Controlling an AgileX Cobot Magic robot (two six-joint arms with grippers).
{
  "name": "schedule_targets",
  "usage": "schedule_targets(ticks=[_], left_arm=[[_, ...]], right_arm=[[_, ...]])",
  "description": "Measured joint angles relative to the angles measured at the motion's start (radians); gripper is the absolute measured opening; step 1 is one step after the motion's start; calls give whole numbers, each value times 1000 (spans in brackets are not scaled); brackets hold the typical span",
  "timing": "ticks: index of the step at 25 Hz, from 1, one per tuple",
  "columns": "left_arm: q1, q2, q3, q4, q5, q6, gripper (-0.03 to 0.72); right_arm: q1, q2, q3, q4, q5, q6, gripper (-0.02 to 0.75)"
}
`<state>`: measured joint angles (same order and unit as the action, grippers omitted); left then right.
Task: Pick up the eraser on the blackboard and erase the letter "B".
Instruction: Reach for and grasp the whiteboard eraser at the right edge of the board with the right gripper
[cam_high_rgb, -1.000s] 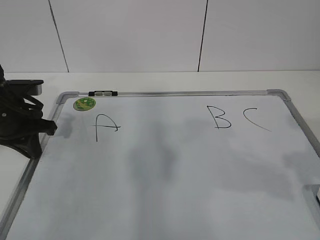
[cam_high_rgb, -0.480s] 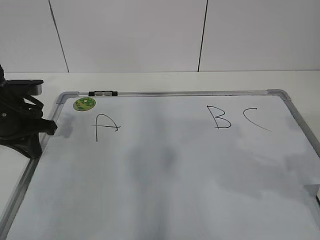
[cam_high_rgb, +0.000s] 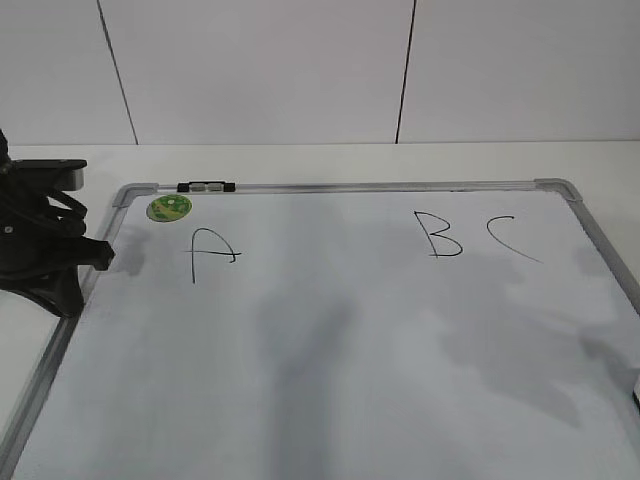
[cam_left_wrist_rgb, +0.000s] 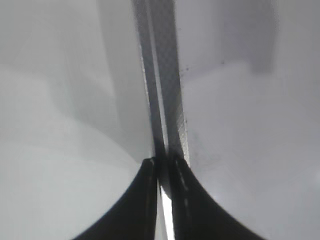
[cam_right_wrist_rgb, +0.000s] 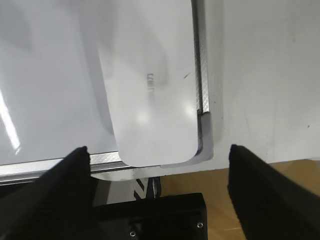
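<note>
The blackboard (cam_high_rgb: 340, 187) is a white dry-erase board with a silver frame, lying flat. The letter "B" (cam_high_rgb: 440, 235) stands at its upper right, whole and black. The eraser (cam_right_wrist_rgb: 150, 85), a white rounded block with faint grey lettering, lies in the board's corner against the frame (cam_right_wrist_rgb: 202, 75); I cannot make it out in the exterior view. My right gripper (cam_right_wrist_rgb: 157, 149) is open, its fingers on either side of the eraser's near end and apart from it. My left gripper (cam_left_wrist_rgb: 162, 161) is shut and empty over the board's left frame strip (cam_left_wrist_rgb: 165, 75). The left arm (cam_high_rgb: 40, 250) shows at the board's left edge.
A hand-drawn "A" (cam_high_rgb: 212, 252) and "C" (cam_high_rgb: 510, 238) flank the B. A round green magnet (cam_high_rgb: 168, 208) and a black-and-white clip (cam_high_rgb: 205, 186) sit at the top left. White table surrounds the board; its wooden edge (cam_right_wrist_rgb: 280, 200) shows by the right gripper.
The shadow on the board's right side has slid toward the lower right. The pale shape at the right edge has almost left the exterior view. The left arm has not moved.
</note>
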<state>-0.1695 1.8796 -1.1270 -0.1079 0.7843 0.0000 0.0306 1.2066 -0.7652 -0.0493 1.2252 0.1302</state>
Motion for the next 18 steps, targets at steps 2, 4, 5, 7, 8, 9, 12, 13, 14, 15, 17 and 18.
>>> schedule_targets(ticks=[2, 4, 5, 7, 8, 9, 12, 13, 14, 15, 17, 18], left_arm=[[0, 0, 0, 0, 0, 0, 31], [0, 0, 0, 0, 0, 0, 31], [0, 0, 0, 0, 0, 0, 31], [0, 0, -1, -2, 0, 0, 31], [0, 0, -1, -2, 0, 0, 31], [0, 0, -1, -2, 0, 0, 31], [0, 0, -1, -2, 0, 0, 31], [0, 0, -1, -2, 0, 0, 31], [0, 0, -1, -2, 0, 0, 31], [0, 0, -1, -2, 0, 0, 31], [0, 0, -1, -2, 0, 0, 31], [0, 0, -1, -2, 0, 0, 31]], right_arm=[[0, 29, 0, -2, -7, -2, 648], [0, 60, 0, -2, -26, -4, 639], [0, 73, 0, -2, -38, -4, 633], [0, 96, -2, -2, -60, -10, 622], [0, 104, -2, -2, -72, -10, 614], [0, 113, -2, -2, -85, -13, 605], [0, 141, -2, -6, -107, -13, 574], [0, 149, -2, -14, -107, -13, 567], [0, 155, -2, -16, -109, -13, 562], [0, 160, -2, -21, -111, -13, 560], [0, 163, -2, -25, -122, -13, 557], [0, 165, -2, -26, -127, -13, 555]])
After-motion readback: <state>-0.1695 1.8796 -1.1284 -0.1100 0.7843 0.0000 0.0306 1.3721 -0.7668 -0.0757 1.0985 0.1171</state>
